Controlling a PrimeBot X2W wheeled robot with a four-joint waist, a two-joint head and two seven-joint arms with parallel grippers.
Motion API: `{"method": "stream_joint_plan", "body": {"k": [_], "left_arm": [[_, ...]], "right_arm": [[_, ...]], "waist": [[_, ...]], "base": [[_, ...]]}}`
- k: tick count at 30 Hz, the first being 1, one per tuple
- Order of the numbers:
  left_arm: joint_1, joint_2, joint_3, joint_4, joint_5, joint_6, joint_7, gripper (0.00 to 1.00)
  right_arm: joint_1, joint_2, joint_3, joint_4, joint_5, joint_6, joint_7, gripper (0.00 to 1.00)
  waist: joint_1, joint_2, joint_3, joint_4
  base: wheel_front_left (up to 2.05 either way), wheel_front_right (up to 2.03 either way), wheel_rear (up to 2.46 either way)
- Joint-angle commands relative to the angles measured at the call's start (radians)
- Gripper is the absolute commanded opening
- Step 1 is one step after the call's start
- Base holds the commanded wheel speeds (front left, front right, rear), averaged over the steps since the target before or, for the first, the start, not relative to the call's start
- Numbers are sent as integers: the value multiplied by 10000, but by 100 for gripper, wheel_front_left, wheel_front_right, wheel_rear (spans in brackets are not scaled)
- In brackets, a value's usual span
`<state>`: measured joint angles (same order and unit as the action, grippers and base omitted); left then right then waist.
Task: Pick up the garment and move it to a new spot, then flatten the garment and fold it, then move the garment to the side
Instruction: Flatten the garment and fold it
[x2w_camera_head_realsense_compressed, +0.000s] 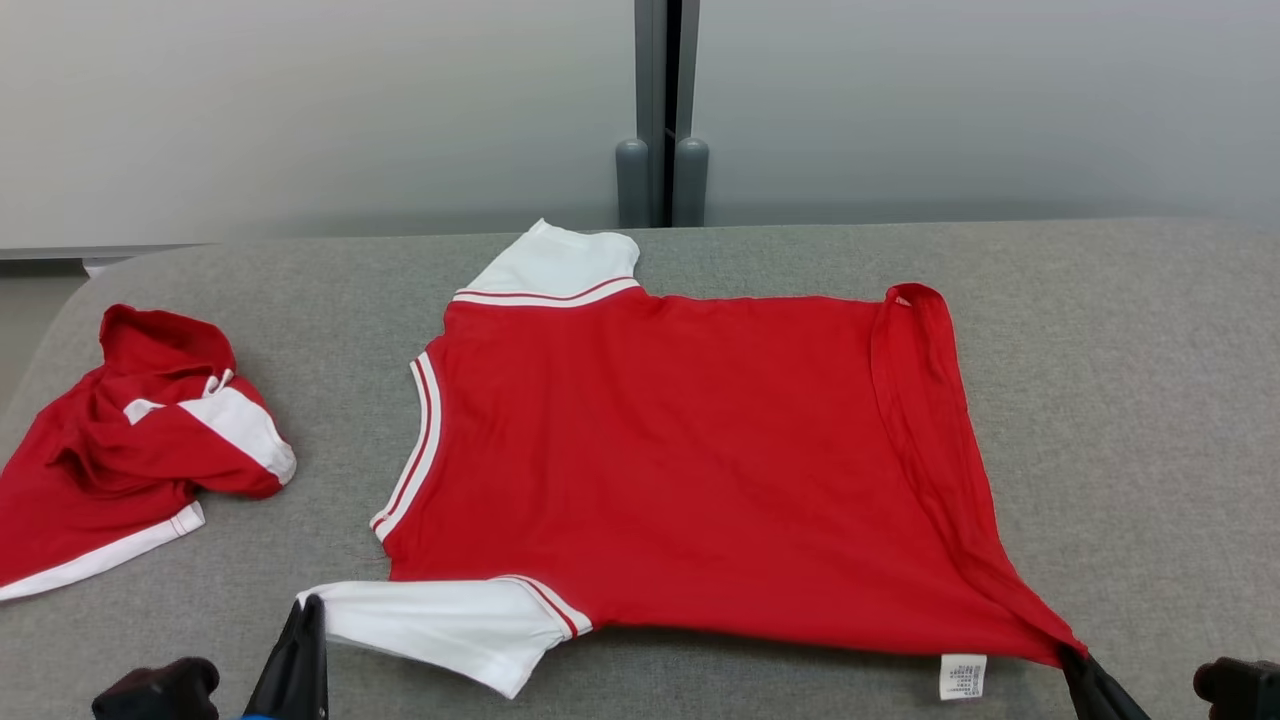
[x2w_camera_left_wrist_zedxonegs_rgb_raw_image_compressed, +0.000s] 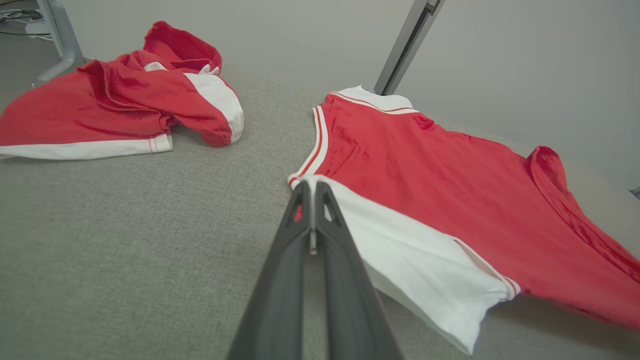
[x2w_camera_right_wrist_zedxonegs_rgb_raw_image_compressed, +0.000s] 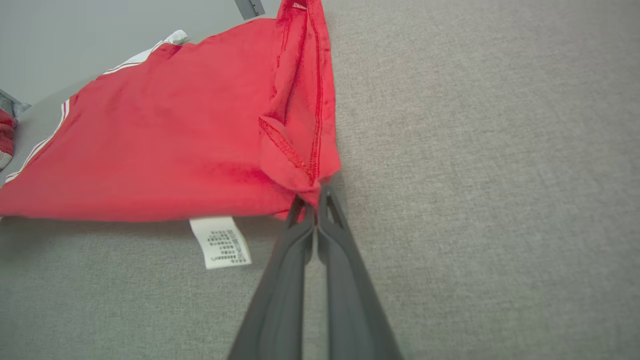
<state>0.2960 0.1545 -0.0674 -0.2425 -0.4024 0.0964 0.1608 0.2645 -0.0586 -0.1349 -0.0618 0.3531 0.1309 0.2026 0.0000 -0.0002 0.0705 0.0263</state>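
A red garment (x2w_camera_head_realsense_compressed: 680, 460) with white sleeves lies spread flat on the grey surface, collar side to the left. My left gripper (x2w_camera_head_realsense_compressed: 312, 606) is shut on the near white sleeve's edge; the left wrist view shows the left gripper (x2w_camera_left_wrist_zedxonegs_rgb_raw_image_compressed: 312, 186) pinching that white cloth (x2w_camera_left_wrist_zedxonegs_rgb_raw_image_compressed: 410, 260). My right gripper (x2w_camera_head_realsense_compressed: 1072, 655) is shut on the near right hem corner; the right wrist view has the right gripper (x2w_camera_right_wrist_zedxonegs_rgb_raw_image_compressed: 316, 192) clamping the bunched red hem (x2w_camera_right_wrist_zedxonegs_rgb_raw_image_compressed: 295, 170). A white care label (x2w_camera_right_wrist_zedxonegs_rgb_raw_image_compressed: 221, 242) sticks out from the near edge. The far sleeve (x2w_camera_head_realsense_compressed: 555, 265) lies flat.
A second red and white garment (x2w_camera_head_realsense_compressed: 130, 440) lies crumpled at the left of the grey surface (x2w_camera_head_realsense_compressed: 1120, 400), also seen as a heap (x2w_camera_left_wrist_zedxonegs_rgb_raw_image_compressed: 125, 100) in the left wrist view. A grey post (x2w_camera_head_realsense_compressed: 660, 110) stands behind against a pale wall. A table leg (x2w_camera_left_wrist_zedxonegs_rgb_raw_image_compressed: 57, 35) shows far left.
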Motion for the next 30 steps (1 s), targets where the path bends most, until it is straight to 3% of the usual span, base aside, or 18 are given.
{"method": "stream_joint_plan", "body": {"k": [1, 9, 16, 17, 18, 19, 20, 23, 30], "left_arm": [[-503, 70, 36, 159, -277, -95, 311, 0], [-2418, 377, 388, 1610, -1713, -891, 1249, 0], [-4234, 572, 246, 3082, -2013, -1461, 1298, 0], [-4463, 577, 166, 3289, -1985, -1558, 1223, 26], [-4670, 564, 64, 3494, -1947, -1652, 1160, 53], [-4876, 569, -60, 3692, -1884, -1753, 1043, 96], [-5084, 545, -143, 3863, -1833, -1818, 878, 100], [-5394, 591, -324, 4187, -1558, -1931, 390, 100], [-5760, 585, -630, 4812, -67, -1776, -2602, 100]], "right_arm": [[-327, 38, -100, 30, -15, -3, 357, 0], [-2085, 75, 37, 788, 96, -1, 1533, 0], [-3739, 6, 275, 1812, 139, -1, 1254, 0], [-3903, -41, 293, 1997, 135, -1, 1127, 1], [-4035, -39, 333, 2151, 157, -1, 913, 32], [-4163, -70, 354, 2329, 165, -1, 735, 47], [-4297, -123, 411, 2481, 164, -1, 540, 100], [-4584, -192, 532, 2647, 187, -1, -72, 100], [-4747, -854, 1344, 2558, -626, -1, -3156, 100]], "waist": [[0, 2, 91, -67], [0, 2, 624, -325], [0, 2, 1148, -231], [0, 2, 1213, -214], [0, 2, 1281, -196], [0, 2, 1352, -174], [0, 2, 1423, -154], [0, 2, 1542, -139], [0, 2, 1685, -121]], "base": [[0, 0, 0], [0, 0, 0], [0, 0, 0], [0, 0, 0], [0, 0, 0], [0, 0, 0], [0, 0, 0], [0, 0, 0], [0, 0, 0]]}}
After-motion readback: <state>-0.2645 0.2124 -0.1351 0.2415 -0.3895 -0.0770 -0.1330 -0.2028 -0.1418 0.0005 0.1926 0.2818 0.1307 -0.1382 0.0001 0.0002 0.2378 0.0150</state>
